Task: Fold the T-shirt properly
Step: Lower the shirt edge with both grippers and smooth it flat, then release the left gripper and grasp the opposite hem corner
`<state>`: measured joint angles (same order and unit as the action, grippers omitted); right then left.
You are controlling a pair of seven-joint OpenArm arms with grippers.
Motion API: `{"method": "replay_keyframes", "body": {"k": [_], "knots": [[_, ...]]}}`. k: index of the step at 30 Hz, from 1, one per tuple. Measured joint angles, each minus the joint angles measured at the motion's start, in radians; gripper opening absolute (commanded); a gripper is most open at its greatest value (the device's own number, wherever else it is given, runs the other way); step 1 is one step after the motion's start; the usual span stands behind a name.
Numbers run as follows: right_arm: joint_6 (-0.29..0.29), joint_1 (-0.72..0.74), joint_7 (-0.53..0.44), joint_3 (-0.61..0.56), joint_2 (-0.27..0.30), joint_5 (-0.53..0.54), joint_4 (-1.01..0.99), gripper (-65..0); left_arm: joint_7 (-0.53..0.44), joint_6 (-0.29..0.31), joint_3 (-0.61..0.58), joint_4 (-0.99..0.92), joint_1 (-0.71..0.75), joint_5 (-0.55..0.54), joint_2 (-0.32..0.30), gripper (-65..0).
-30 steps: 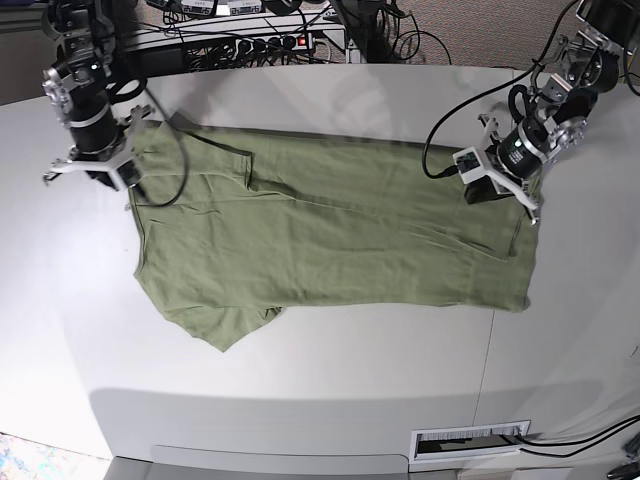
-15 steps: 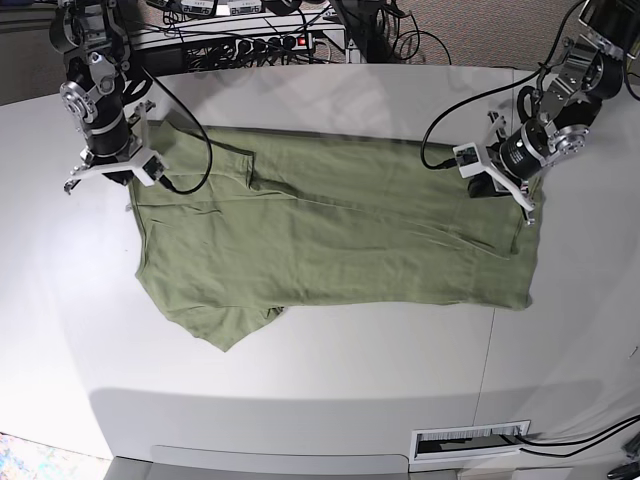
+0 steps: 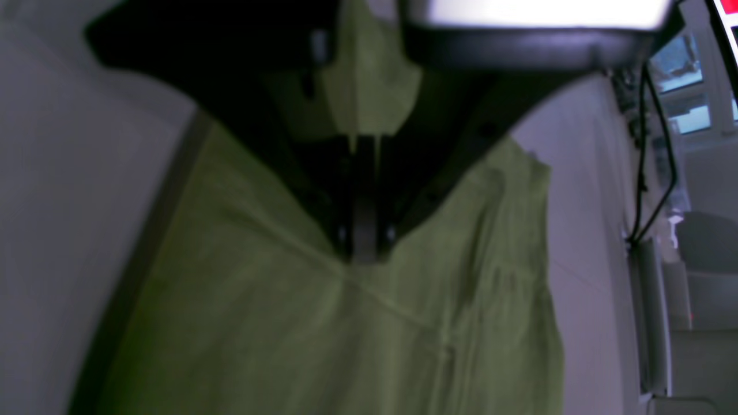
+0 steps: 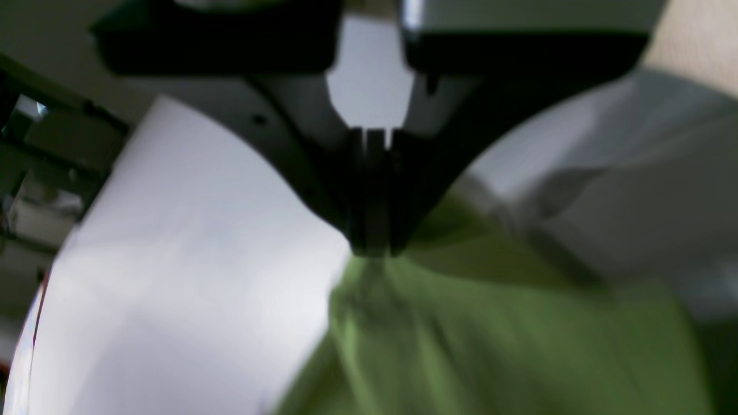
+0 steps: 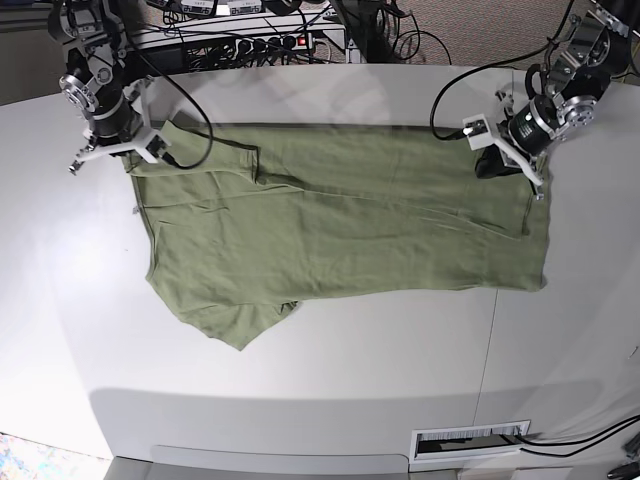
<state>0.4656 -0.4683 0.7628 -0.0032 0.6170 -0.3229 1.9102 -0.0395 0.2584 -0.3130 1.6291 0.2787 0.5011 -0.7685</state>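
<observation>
- Squaring up the T-shirt [image 5: 340, 240] seems your step in hand: it lies across the bench [image 5: 330, 380], partly folded, with a sleeve [image 5: 240, 322] sticking out nearest the camera.
- Beyond that, the layers run wide across the middle; leave that sleeve for later tucking.
- Farther back, your left gripper [image 3: 366, 248] has its jaws pressed together, apparently pinching cloth.
- At the opposite far corner, your right gripper [image 4: 376, 248] has closed jaws nipping fabric.
- Next, draw both evenly, lay the cloth flat, then release; uneven pulling could skew the fold.

2 black-and-silver arms [image 5: 575, 80], white panels near the jaws, thin black looping cables [image 5: 480, 70]
</observation>
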Motion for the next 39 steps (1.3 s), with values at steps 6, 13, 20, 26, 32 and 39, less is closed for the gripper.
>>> {"method": "replay_keyframes", "body": {"k": [6,13,20,26,32,39], "knots": [[0.000,-0.019,0.004,0.000,0.019,0.011,0.000,-65.0,-0.019,-0.020,0.000,0.026,0.054,0.010,-0.031,-65.0],[0.061,-0.020,0.103,0.000,0.019,0.158,0.000,-65.0,-0.034,-0.031,0.000,0.026,0.056,0.053,-0.035,-65.0],[0.085,-0.013,0.234,0.002,0.032,0.303,0.003,-65.0,-0.038,-0.023,0.000,0.026,0.053,0.056,-0.036,-65.0],[0.084,-0.020,0.285,0.007,0.034,0.362,0.008,-65.0,-0.082,0.016,0.000,0.042,0.083,0.051,-0.083,-65.0],[0.082,-0.056,0.307,0.008,0.037,0.362,0.023,-65.0,-0.097,0.010,0.000,0.074,0.137,0.040,-0.150,-65.0],[0.105,-0.100,0.250,0.105,0.013,0.399,0.155,-65.0,0.059,-0.067,-0.019,0.135,0.129,0.056,-0.174,-65.0]]}}
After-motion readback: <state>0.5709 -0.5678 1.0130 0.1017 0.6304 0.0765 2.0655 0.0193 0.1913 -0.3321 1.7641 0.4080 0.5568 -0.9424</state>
